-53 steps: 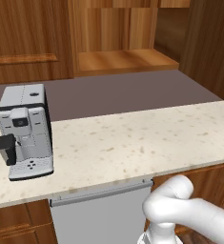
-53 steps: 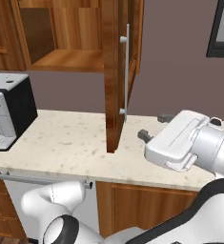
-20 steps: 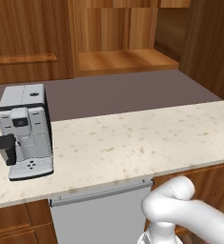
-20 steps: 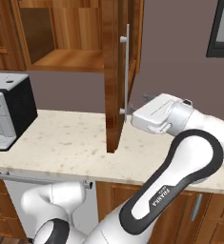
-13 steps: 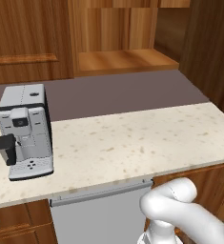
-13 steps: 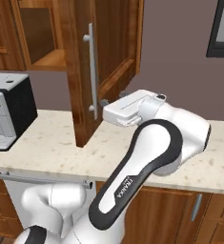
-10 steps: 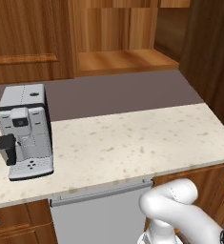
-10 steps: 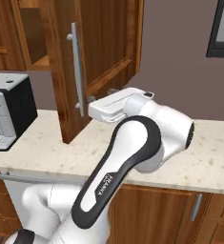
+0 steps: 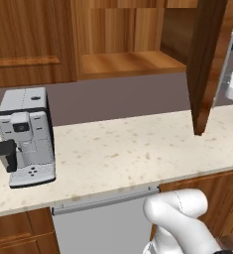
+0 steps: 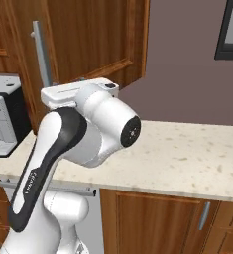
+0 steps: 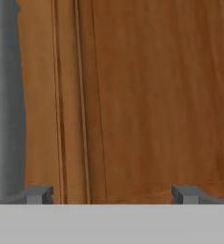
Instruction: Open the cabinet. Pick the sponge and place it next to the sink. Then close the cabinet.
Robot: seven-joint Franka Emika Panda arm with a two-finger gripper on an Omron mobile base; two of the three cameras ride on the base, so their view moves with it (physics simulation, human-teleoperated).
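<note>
The cabinet (image 9: 123, 59) stands open in the left base view, showing its lighter wood shelf. Its door (image 9: 207, 64) hangs edge-on at the right, with the silver bar handle (image 9: 229, 49) on its outer face. In the right base view the door face (image 10: 93, 39) and handle (image 10: 41, 54) fill the upper left, and my white hand (image 10: 76, 92) rests flat against the panel just right of the handle. In the hand view my gripper (image 11: 111, 194) is open, fingertips (image 11: 37, 194) wide apart, close against the door's wood. The sponge and the sink are out of view.
A silver-and-black coffee machine (image 9: 24, 136) stands on the speckled stone counter (image 9: 128, 154) at the left. Lower cabinets (image 10: 157, 218) run below the counter. A dark framed panel (image 10: 232, 30) hangs on the wall at the upper right.
The cabinet door has swung left toward its opening, with my hand following right behind it. In the left base view the door's edge has come into sight at the right.
</note>
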